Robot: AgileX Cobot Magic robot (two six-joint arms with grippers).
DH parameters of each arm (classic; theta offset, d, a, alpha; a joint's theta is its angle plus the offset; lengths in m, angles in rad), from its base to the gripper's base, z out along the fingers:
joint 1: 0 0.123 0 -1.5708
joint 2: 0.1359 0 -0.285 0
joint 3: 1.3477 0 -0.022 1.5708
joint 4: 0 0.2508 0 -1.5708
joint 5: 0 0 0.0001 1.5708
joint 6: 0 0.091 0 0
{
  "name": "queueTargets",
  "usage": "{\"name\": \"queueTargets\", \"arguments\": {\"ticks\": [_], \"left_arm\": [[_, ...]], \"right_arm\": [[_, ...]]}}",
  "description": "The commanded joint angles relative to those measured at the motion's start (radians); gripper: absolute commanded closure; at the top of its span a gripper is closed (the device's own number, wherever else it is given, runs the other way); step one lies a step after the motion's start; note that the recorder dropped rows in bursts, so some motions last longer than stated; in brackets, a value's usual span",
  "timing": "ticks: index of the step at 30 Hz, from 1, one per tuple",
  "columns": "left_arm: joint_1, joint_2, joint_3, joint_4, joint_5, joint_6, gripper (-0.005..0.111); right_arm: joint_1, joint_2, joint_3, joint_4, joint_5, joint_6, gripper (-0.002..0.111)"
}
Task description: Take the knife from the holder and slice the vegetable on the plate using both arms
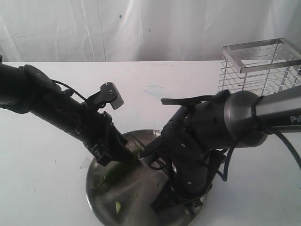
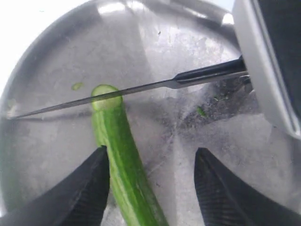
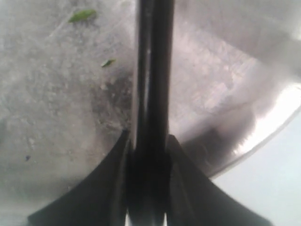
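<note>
Both arms are matte black. The left arm (image 1: 51, 106) carries a small grey-faced camera block (image 1: 113, 96) on a black bracket (image 1: 96, 100), with a thin cable (image 1: 70, 88) beside it. The right arm (image 1: 202, 129) has a rounded grey joint housing (image 1: 242, 117), white lettering (image 1: 296, 120) cut off at the edge, and a looping black cable (image 1: 228, 162). The left gripper (image 2: 151, 188) has 2 black wedge-shaped fingers (image 2: 80, 188).

The only writing is white lettering (image 1: 295, 120) on the grey casing of the right arm (image 1: 277, 109), at the scene's right edge. The edge cuts it off; only a capital P reads surely.
</note>
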State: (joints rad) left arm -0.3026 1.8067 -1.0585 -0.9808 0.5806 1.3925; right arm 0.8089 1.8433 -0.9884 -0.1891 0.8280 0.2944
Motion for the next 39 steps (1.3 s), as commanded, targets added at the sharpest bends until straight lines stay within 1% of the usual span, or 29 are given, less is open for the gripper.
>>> {"name": "queueTargets", "arguments": {"ticks": [1, 3, 5, 7, 11, 15, 19, 23, 25, 27, 28, 29, 32, 34, 39], "left_arm": [[-0.002, -0.045, -0.002, -0.043, 0.002, -0.027, 0.051], [0.0, -0.05, -0.002, -0.043, -0.043, -0.046, 0.054], [0.0, -0.05, -0.002, -0.043, -0.086, -0.063, 0.06], [0.0, -0.05, -0.002, -0.043, -0.115, -0.071, 0.068], [0.0, -0.05, -0.002, -0.043, -0.117, -0.073, 0.089], [0.0, -0.05, -0.002, -0.043, -0.115, -0.073, 0.107], [0.0, -0.05, -0.002, -0.043, -0.137, -0.069, 0.107], [0.0, -0.05, -0.002, -0.043, -0.147, -0.069, 0.107], [0.0, -0.05, -0.002, -0.047, -0.147, -0.069, 0.107], [0.0, -0.05, -0.002, -0.073, -0.142, -0.045, 0.101], [0.0, -0.05, -0.002, -0.088, -0.136, -0.027, 0.097], [0.0, -0.05, -0.002, -0.1, -0.123, -0.014, 0.092], [0.0, -0.05, -0.002, -0.148, -0.082, 0.044, 0.077], [0.0, -0.05, -0.002, -0.191, -0.061, 0.093, 0.071], [0.0, -0.05, -0.002, -0.224, -0.05, 0.124, 0.07]], "right_arm": [[-0.003, -0.02, -0.014, -0.02, 0.143, -0.039, 0.108], [-0.003, -0.048, -0.031, -0.02, 0.179, -0.061, 0.108], [-0.003, -0.074, -0.046, -0.022, 0.196, -0.075, 0.108], [-0.003, -0.097, -0.061, -0.027, 0.196, -0.082, 0.108], [-0.012, -0.121, -0.093, -0.023, 0.205, -0.081, 0.108], [-0.016, -0.132, -0.091, -0.022, 0.31, -0.104, 0.108], [-0.017, -0.161, -0.091, 0.002, 0.323, -0.115, 0.108], [-0.04, -0.197, -0.079, 0.085, 0.326, -0.124, 0.108], [-0.058, -0.206, -0.065, 0.165, 0.309, -0.159, 0.108], [-0.073, -0.206, -0.047, 0.268, 0.304, -0.22, 0.108], [-0.08, -0.204, -0.032, 0.334, 0.288, -0.247, 0.108], [-0.083, -0.204, -0.022, 0.359, 0.271, -0.255, 0.108], [-0.085, -0.203, 0.005, 0.352, 0.201, -0.23, 0.108], [-0.088, -0.203, 0.021, 0.324, 0.161, -0.183, 0.108], [-0.102, -0.198, 0.066, 0.317, 0.048, -0.131, 0.108]]}}
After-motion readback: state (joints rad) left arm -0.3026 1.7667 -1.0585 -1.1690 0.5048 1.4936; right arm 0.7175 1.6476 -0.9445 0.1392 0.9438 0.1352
